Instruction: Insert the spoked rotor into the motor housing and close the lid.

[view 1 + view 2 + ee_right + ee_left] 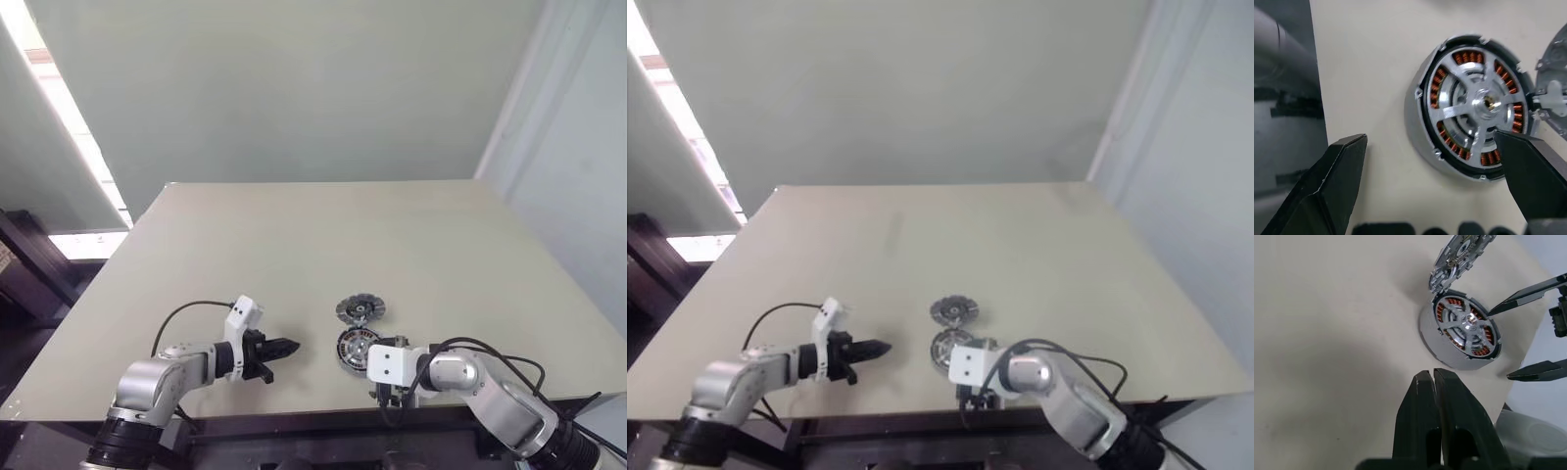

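You've got silver-grey arms w/ white wrist blocks, black cables; left claw (277, 349) & right claw (1425, 191): black, pointed.

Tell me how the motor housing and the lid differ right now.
The motor housing shows orange copper windings; the lid is grey with a notched rim. The housing has the spoked rotor seated inside; the lid holds nothing. The housing lies nearer the right tool; the lid sits beyond. Both are round, but only the housing rests on the table.

Daylight from the bright window strip (73, 137) on my left washes that edge out, the table (323, 245) is evenly and softly lit with faint shadows, a glare spot sits on the spoked rotor (1468, 323), and my close-up fingers (1327, 191) look dark and blurred.
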Robot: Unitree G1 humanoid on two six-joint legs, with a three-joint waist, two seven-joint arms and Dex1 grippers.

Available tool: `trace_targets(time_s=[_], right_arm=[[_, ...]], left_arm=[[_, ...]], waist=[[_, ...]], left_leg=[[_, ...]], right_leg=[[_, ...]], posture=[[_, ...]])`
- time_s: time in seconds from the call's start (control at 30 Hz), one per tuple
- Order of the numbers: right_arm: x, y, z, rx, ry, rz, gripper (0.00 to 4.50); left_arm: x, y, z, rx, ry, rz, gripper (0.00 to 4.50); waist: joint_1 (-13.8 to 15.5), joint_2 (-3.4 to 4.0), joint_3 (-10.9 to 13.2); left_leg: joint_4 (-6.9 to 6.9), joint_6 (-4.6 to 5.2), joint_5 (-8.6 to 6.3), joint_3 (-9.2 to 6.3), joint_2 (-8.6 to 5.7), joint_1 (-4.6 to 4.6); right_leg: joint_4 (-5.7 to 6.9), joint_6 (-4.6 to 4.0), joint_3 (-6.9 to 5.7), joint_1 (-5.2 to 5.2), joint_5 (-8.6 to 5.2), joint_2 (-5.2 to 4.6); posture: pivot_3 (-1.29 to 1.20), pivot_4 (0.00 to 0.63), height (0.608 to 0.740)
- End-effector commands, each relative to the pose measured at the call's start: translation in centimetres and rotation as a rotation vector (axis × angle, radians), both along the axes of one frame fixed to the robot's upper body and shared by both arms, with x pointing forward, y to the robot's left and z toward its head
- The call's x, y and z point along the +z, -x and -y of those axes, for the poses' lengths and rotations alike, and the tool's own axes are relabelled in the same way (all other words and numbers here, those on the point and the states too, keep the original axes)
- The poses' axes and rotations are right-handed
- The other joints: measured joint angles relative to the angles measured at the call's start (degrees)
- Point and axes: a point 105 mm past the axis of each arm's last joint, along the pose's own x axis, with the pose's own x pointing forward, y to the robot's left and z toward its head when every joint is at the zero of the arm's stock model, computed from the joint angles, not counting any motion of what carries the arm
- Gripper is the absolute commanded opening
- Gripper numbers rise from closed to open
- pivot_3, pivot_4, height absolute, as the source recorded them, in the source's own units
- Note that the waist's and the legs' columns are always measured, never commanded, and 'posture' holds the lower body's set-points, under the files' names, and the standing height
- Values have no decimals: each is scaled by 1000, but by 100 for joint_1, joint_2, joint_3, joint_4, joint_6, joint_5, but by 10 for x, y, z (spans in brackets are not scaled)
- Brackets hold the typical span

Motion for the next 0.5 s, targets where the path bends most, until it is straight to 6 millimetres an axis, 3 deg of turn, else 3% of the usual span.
trace_targets(time_s=[0.03,0.2,0.3,0.5], right_arm=[[5,-3,-4,34,5,49,4500],[0,-4,-5,37,13,53,4331],[-1,-7,-6,35,15,60,3575],[-2,-10,-7,25,11,64,1438]], left_arm=[[8,-5,3,-21,-4,46,26],[7,-6,4,-24,-10,53,9],[6,-6,4,-26,-13,56,0],[6,-7,4,-27,-16,64,0]], waist=[[0,0,0],[0,0,0],[0,0,0],[0,-2,-2]], left_leg=[[0,0,0,-1,0,0],[1,0,0,-1,0,0],[1,0,0,-2,0,1],[1,0,0,-2,0,5]], right_leg=[[0,0,-1,0,0,0],[1,0,0,1,0,0],[1,1,0,2,0,0],[2,0,-1,6,0,0]], posture=[[0,0,740],[0,0,740],[0,0,740],[0,0,740]])
